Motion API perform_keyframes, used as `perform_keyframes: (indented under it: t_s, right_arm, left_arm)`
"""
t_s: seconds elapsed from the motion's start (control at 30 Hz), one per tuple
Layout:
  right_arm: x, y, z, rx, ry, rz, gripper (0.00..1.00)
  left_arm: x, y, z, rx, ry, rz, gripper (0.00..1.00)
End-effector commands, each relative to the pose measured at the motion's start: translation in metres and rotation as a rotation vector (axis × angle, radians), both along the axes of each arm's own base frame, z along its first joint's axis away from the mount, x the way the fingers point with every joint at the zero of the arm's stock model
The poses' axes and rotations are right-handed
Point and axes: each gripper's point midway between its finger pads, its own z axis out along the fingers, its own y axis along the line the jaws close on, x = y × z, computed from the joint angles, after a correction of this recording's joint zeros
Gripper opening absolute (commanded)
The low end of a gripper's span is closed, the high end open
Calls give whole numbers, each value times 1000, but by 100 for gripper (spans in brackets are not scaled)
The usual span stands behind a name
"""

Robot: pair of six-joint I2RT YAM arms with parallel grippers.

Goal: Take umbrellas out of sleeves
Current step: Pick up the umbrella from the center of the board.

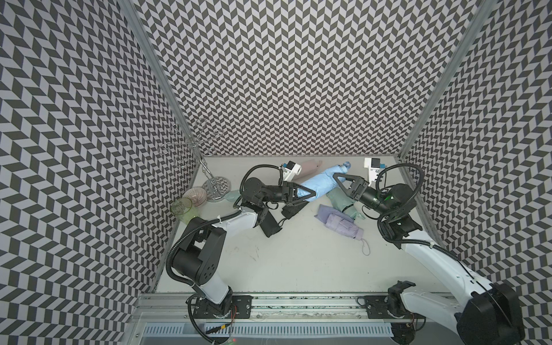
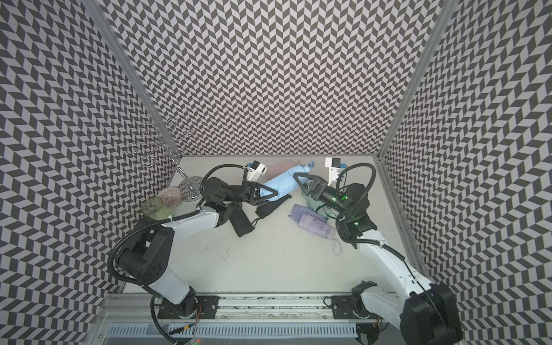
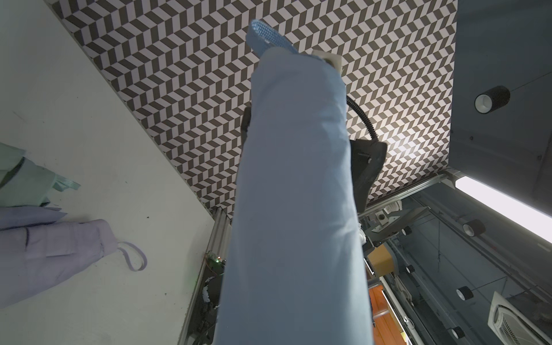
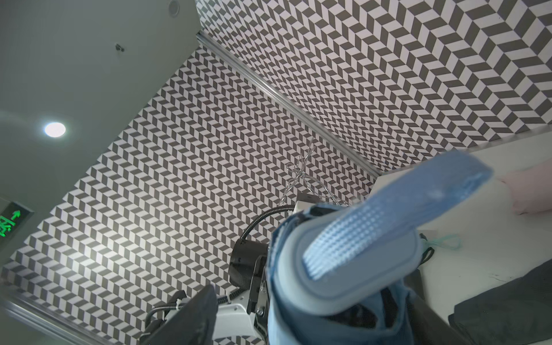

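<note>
— Logging your stock, item by item. Left gripper (image 1: 306, 194)?
— Closed on the lower end of the light blue umbrella (image 1: 324, 182). You have it in its sleeve, held up at a slant, handle end toward the back right.
— Right gripper (image 1: 337, 182)?
— Jaws wide apart, one on either side of that umbrella near its handle end, gripping nothing. Whether a finger touches the fabric, you cannot tell. Your right wrist view shows the handle and its woven wrist loop (image 4: 373, 227) poking out of the sleeve mouth.
— Other umbrellas on your table (image 1: 283, 263)?
— Pink umbrella (image 1: 309, 167), at the back, partly behind the blue one. Mint umbrella (image 1: 340, 203), below the right gripper, touching the lavender umbrella (image 1: 340, 223) lying nearer the front. Black umbrella (image 1: 270, 225), beside the left arm (image 1: 239, 219). Black fabric piece (image 1: 291, 210), under the left gripper; umbrella or sleeve, you cannot tell. Second mint piece (image 1: 231, 195), mostly hidden behind the left arm.
— Sundries?
— Green glass (image 1: 183, 209), ribbed pink glass (image 1: 195, 195) and wire stand (image 1: 209, 173), grouped in the back left corner.
</note>
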Motion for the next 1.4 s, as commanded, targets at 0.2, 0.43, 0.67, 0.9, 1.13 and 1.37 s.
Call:
perform_keyframes:
  t_s: [0.2,0.43,0.67,0.9,1.13,1.37]
  right_arm:
    - [17,-46,-50,-295,260,105,89]
    - [-3,-37,-78,-244,376,219,77]
    - [-15,-34,-94,-221,413,250,70]
    - [-13,-23,-89,-184,405,304,70]
    - [-12,-12,-86,-183,396,341,67]
    - [-14,-5,-89,-179,398,372,58]
  left_arm:
    - [15,16,-69,374,-478,44,0]
    - [-10,29,-61,256,-668,30,0]
    - [-15,30,-54,217,-685,10,0]
    - [-18,26,-56,243,-714,2,0]
    - [-18,25,-55,247,-727,-1,0]
    - [-20,25,-53,245,-733,-4,0]
